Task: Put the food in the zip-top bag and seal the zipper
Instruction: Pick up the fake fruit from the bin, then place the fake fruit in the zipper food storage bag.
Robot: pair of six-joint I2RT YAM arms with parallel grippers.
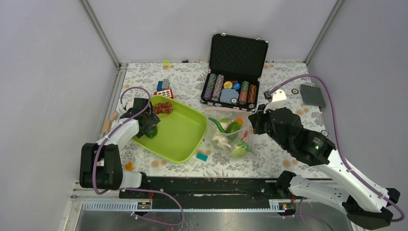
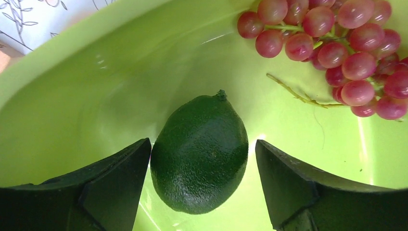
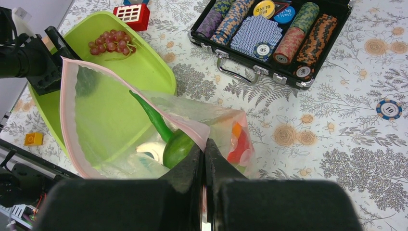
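A dark green fruit (image 2: pixel 199 154) lies in the lime-green tray (image 2: pixel 96 86), between the fingers of my left gripper (image 2: pixel 202 144). The jaws are open: the left finger is at the fruit's skin, and the right one stands off with a gap. Purple-red grapes (image 2: pixel 337 48) lie further into the tray. The clear zip-top bag (image 1: pixel 231 134) sits right of the tray (image 1: pixel 183 139) and holds a green pod (image 3: pixel 154 118), a red tomato (image 3: pixel 238 144) and other food. My right gripper (image 3: pixel 204 144) is shut on its pink zipper (image 3: pixel 65 106), lifting the mouth open.
An open black case of poker chips (image 1: pixel 235 72) stands behind the bag. Coloured building blocks (image 1: pixel 164 91) lie behind the tray, a teal block (image 1: pixel 202 156) at its front corner, an orange block (image 1: pixel 129 166) near the left base. A grey plate (image 1: pixel 312 95) lies at back right.
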